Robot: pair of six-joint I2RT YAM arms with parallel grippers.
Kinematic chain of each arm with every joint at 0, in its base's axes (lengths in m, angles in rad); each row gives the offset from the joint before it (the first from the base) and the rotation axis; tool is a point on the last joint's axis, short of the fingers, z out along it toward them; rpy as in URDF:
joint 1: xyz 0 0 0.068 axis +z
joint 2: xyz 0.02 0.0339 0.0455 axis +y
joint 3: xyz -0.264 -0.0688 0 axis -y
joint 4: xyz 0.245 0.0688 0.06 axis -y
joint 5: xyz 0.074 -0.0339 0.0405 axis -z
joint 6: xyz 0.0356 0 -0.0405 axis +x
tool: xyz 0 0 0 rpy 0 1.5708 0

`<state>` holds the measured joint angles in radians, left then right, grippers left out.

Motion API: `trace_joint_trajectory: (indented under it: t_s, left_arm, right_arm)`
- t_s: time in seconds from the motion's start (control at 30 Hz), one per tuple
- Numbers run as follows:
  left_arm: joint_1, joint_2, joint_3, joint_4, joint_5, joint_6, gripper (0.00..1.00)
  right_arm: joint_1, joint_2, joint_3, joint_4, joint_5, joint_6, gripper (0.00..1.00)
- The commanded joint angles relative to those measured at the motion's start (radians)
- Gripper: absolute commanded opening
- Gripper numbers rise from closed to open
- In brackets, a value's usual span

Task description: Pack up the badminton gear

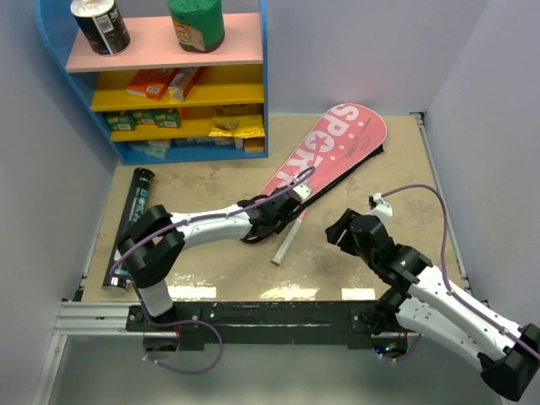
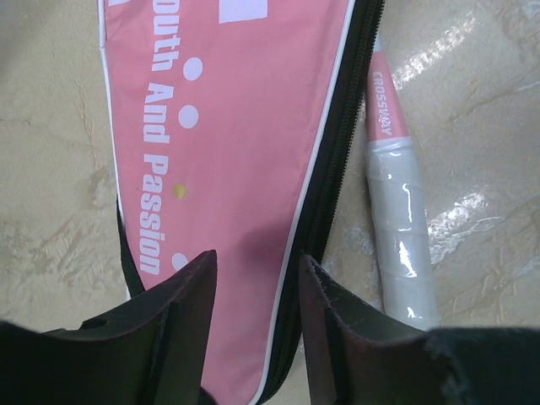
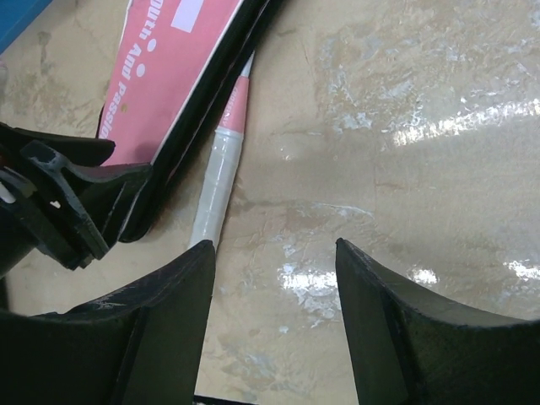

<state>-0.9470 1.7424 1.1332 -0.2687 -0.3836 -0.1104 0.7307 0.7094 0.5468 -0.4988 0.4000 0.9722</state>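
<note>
Bright overhead light; white glare streaks on glossy table [image 3: 439, 126]; soft shadows

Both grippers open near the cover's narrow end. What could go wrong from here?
The white-wrapped racket handle lies beside the black zipper edge of the pink fabric racket cover; tugging the cover may leave it behind.
The left gripper and right gripper sit close by that handle; reaching together risks a collision.

Racket cover [image 1: 337, 148] diag. mid-table [image 1: 211, 177]; racket handle [image 1: 285, 243] just R of its near end; tube [image 1: 137, 198] along L edge; shelf unit [image 1: 160, 46] back-L.
</note>
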Motion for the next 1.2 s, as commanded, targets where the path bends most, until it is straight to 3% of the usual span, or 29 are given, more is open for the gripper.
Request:
trace_joint_trajectory:
  t_s: [0.0,0.73,0.97,1.03,1.13,1.17]
  left_arm:
    - [-0.021,0.031,0.036,0.049,-0.096,0.058,0.49]
    - [-0.064,0.101,0.027,0.071,-0.147,0.071,0.49]
    - [-0.064,0.140,0.025,0.105,-0.227,0.106,0.48]
    - [-0.064,0.154,0.028,0.112,-0.244,0.138,0.43]
    - [-0.064,0.163,0.039,0.114,-0.251,0.150,0.25]
    - [-0.065,0.163,0.039,0.117,-0.251,0.150,0.12]
  right_arm:
    - [-0.004,-0.034,-0.019,-0.021,-0.003,0.022,0.63]
    - [-0.005,0.005,-0.100,0.082,-0.073,0.031,0.63]
    - [-0.005,-0.014,-0.111,0.078,-0.069,0.034,0.63]
    - [-0.004,-0.016,-0.111,0.074,-0.066,0.034,0.63]
    - [-0.005,-0.024,-0.117,0.074,-0.066,0.039,0.63]
    - [-0.004,-0.024,-0.119,0.074,-0.066,0.037,0.63]
